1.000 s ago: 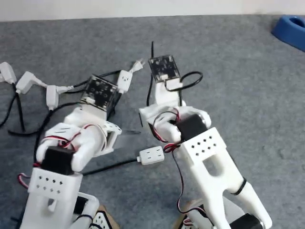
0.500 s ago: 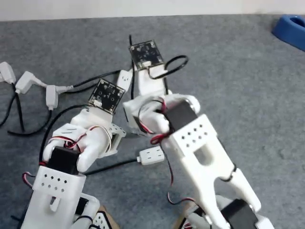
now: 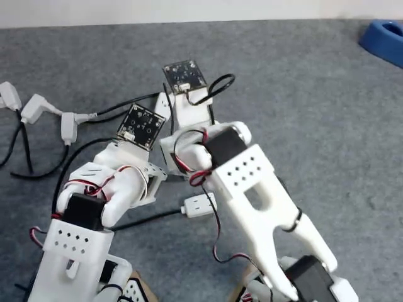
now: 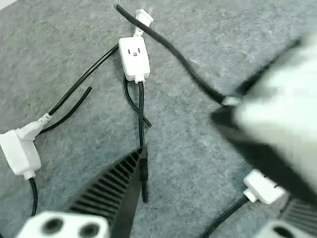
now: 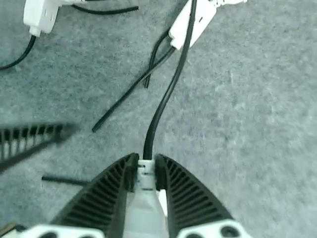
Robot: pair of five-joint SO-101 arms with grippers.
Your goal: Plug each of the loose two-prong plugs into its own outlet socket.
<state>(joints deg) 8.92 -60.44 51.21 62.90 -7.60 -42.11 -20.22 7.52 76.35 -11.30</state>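
Surface: grey felt surface [image 3: 327, 113], with a blue dish [image 3: 384, 34] at its 1 o'clock corner.
Right gripper: my right gripper [image 5: 146, 161] is clamped on a white plug [image 5: 143, 181], its black cord [image 5: 168, 94] leading away.
Left gripper: my left gripper [image 4: 213, 191] hangs with jaws wide apart, holding nothing.
Sockets: 1 outlet socket [image 3: 200, 204] lies between my arms at 6 o'clock. 3 white cord ends [image 3: 34, 108] cluster at 9 o'clock.

An outlet socket [image 3: 200, 204] lies at the table's [image 3: 327, 126] near middle; three more [image 3: 31, 108] lie far left.
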